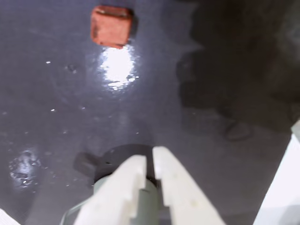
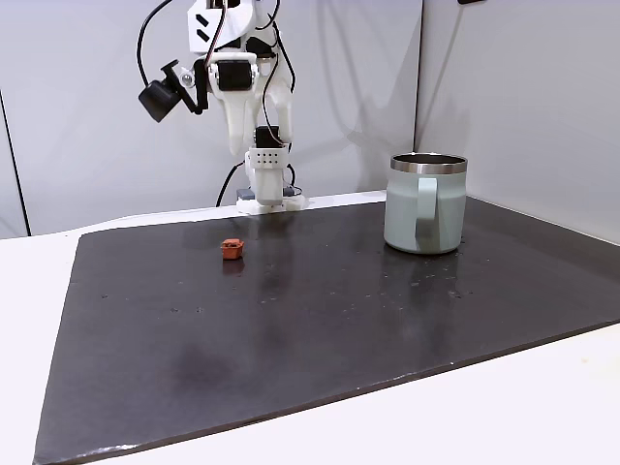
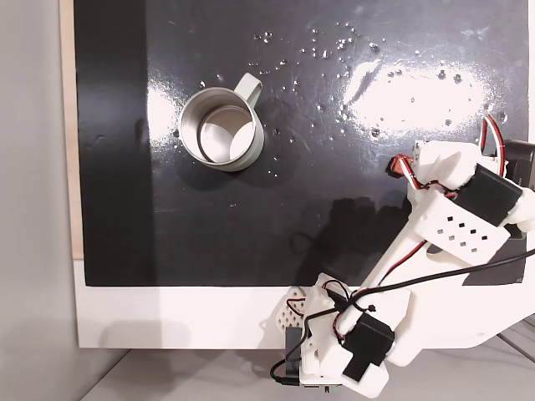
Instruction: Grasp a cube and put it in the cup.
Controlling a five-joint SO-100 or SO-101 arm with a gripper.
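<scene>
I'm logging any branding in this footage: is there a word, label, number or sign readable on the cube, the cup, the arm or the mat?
None can be read.
The cube, the cup, the arm and the mat carry no legible text in any view.

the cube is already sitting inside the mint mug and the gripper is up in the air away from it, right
Not quite. The cube lies on the dark mat, apart from the mug, as a fixed view from the front shows; looking down from above, the mug holds nothing. The rest holds: the gripper is raised clear of the cube.
</scene>
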